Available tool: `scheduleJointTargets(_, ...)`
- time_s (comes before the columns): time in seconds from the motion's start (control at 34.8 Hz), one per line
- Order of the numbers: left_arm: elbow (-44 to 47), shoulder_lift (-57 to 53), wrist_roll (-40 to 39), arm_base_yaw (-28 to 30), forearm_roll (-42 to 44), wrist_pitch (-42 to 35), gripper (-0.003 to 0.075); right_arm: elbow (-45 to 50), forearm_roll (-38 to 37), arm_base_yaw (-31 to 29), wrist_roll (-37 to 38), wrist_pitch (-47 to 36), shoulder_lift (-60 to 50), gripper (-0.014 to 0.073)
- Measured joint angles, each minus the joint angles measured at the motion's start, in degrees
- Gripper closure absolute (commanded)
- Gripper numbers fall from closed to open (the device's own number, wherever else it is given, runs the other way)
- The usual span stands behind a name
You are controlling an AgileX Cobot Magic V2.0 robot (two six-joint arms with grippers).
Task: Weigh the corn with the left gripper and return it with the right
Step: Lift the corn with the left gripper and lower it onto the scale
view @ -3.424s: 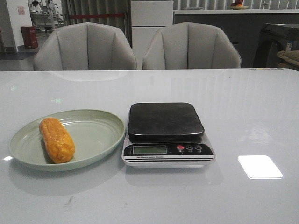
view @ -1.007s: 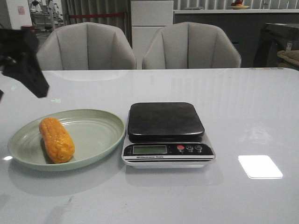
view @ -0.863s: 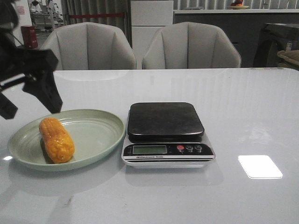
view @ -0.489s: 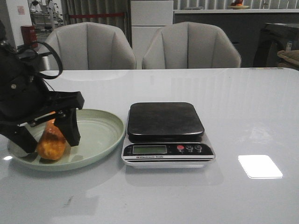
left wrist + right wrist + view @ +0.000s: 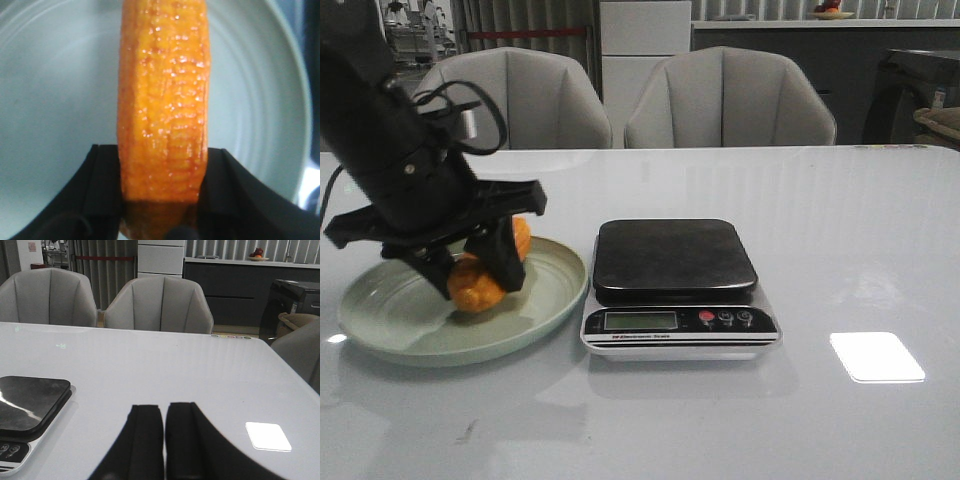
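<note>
Corn (image 5: 486, 274) is gripped between the 2 broad black fingers (image 5: 102, 190) of the left gripper (image 5: 470, 268) and is held over the pale green plate (image 5: 390, 318), whether lifted clear of it or touching cannot be told. In the left wrist view the cob (image 5: 162, 115) is seen lengthwise, clamped at its near end. The black scale (image 5: 675, 285) is set just beside the plate on the white table (image 5: 840, 250), its platform bare. The right gripper (image 5: 164, 440) is held above the table with its fingers partly open, nothing between them.
</note>
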Motion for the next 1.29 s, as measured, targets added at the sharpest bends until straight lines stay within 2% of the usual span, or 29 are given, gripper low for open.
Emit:
scheduleJointTargets(0.35,-11.8,0.2,0.1,-6.4,0.0,1.0,0.0606,0.0,0.0,0.0,0.0,0.0,0.0,0.0401)
scheduleJointTargets(0.6,-16.4,2.8,0.1,-11.8,-0.4,1.1,0.0599,0.0,0.0,0.0,0.0,0.0,0.0,0.0401)
scheduleJointTargets(0.72,-17.3,4.8,0.1,-13.4,-1.1,1.1,0.0525,0.0,0.0,0.0,0.0,0.0,0.0,0.0401)
scheduleJointTargets(0.95,-17.4,8.4,0.1,-14.7,-3.3,0.9,0.0185,0.0,0.0,0.0,0.0,0.0,0.0,0.0401)
scheduleJointTargets(1.01,-17.4,8.6,0.1,-14.9,-3.7,0.8,0.0144,0.0,0.0,0.0,0.0,0.0,0.0,0.0401)
scheduleJointTargets(1.29,-18.4,8.3,0.1,-15.1,-3.5,2.0,0.0148,0.0,0.0,0.0,0.0,0.0,0.0,0.0401)
